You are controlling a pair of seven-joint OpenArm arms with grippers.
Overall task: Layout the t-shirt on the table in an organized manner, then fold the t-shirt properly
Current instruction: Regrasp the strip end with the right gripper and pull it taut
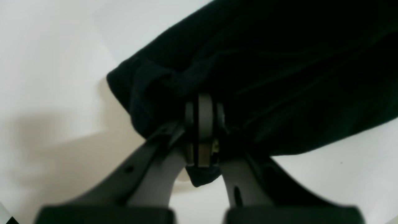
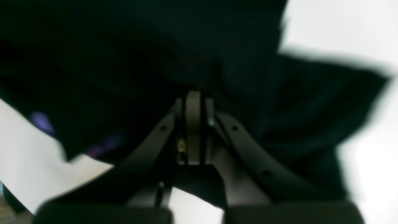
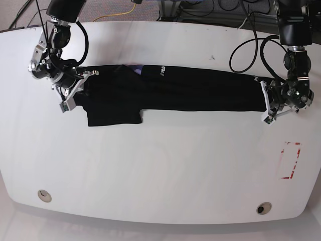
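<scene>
- In the base view we find the right gripper (image 3: 75, 90) at the picture's left, jaws clamped on the left end of the t-shirt (image 3: 190, 91). The right wrist view confirms it: the right gripper (image 2: 193, 102) is pressed together with black cloth around and beneath it.
- The t-shirt lies as a long, narrow black band on the upper half of the worktop (image 3: 160, 165), its long axis running left to right across the picture and stretched between both grippers.
- One sleeve hangs toward the near side at the band's left end. The neck label's white print shows on the far edge, left of centre.
- The left gripper (image 3: 268, 100) sits at the picture's right, jaws closed on the garment's right end. In the left wrist view the left gripper (image 1: 202, 109) pinches a bunched corner, with a small tab of cloth poking out below.
- Near the right edge of the worktop we note the red tape rectangle (image 3: 291, 160), well apart from the garment.
- Two grommet holes (image 3: 44, 195) sit by the near edge; broad bare surface lies between them and the t-shirt.
</scene>
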